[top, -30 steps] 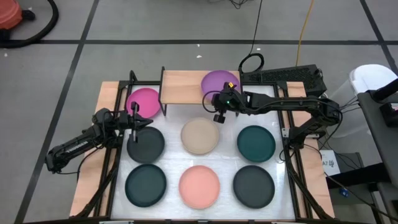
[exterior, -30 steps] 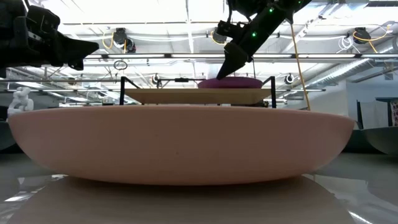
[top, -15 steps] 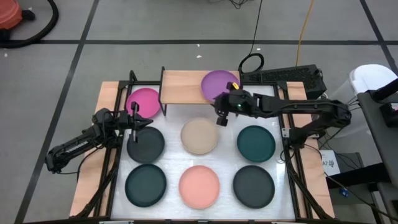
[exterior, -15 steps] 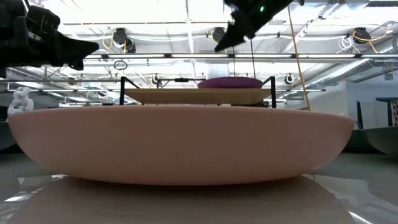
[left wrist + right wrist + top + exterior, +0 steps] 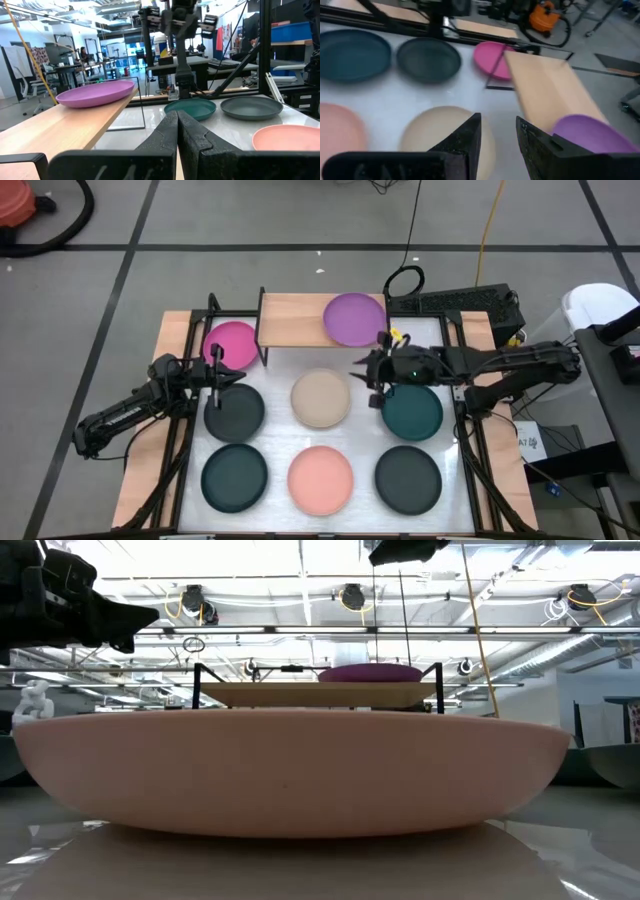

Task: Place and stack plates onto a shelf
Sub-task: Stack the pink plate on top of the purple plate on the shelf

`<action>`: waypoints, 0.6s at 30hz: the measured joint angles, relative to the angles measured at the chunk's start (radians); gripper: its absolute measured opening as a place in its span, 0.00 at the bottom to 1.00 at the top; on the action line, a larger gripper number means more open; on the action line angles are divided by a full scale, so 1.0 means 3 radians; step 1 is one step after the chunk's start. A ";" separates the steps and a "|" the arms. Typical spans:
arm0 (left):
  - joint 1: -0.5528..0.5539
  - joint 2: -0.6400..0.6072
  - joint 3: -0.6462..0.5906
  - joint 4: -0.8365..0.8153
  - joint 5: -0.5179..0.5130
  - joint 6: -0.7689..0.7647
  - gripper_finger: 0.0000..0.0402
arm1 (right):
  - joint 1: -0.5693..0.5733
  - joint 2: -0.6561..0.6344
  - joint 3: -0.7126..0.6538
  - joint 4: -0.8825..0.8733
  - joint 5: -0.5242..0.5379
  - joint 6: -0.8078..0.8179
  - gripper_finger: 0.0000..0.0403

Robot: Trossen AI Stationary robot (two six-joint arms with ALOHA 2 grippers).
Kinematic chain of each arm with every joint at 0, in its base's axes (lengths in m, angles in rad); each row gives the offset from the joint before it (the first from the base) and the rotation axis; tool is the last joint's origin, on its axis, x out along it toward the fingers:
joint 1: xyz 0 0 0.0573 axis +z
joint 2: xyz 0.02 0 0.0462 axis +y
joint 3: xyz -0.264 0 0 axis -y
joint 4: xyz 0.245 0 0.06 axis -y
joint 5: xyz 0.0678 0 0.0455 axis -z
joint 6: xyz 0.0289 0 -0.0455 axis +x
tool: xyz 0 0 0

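Plates near the front, the salmon pink plate (image 5: pixel 321 478) among them, wait on the table; farther back the right gripper (image 5: pixel 368 371), fingers apart and empty, has pulled off the shelf (image 5: pixel 290 317), leaving the purple plate (image 5: pixel 354 318) delivered. One down. The left gripper (image 5: pixel 222 375) stays shut beside the magenta plate (image 5: pixel 232 343). The low view shows the purple plate resting flat.

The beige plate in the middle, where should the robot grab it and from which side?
Grip the beige plate by its raised rim, on the edge nearest the open right gripper, one finger inside, one outside. It lies flat and shallow, so the rim is likely the only pinchable part, and that side stands clear of the teal plate.
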 joint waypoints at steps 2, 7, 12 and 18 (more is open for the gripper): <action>0.0000 0.0000 0.0001 0.0000 0.0000 0.0000 0.01 | 0.0119 -0.0017 -0.0036 -0.0019 0.0008 0.0080 0.26; 0.0000 0.0000 0.0001 0.0000 0.0000 0.0004 0.01 | 0.0340 -0.0082 -0.0377 0.0326 0.0022 0.0095 0.26; 0.0000 0.0000 0.0000 0.0018 0.0000 0.0009 0.01 | 0.0460 -0.0283 -0.0915 0.0965 0.0022 0.0173 0.26; 0.0001 0.0000 0.0001 0.0147 0.0000 -0.0006 0.01 | 0.0544 -0.0710 -0.1630 0.1905 0.0029 0.0157 0.26</action>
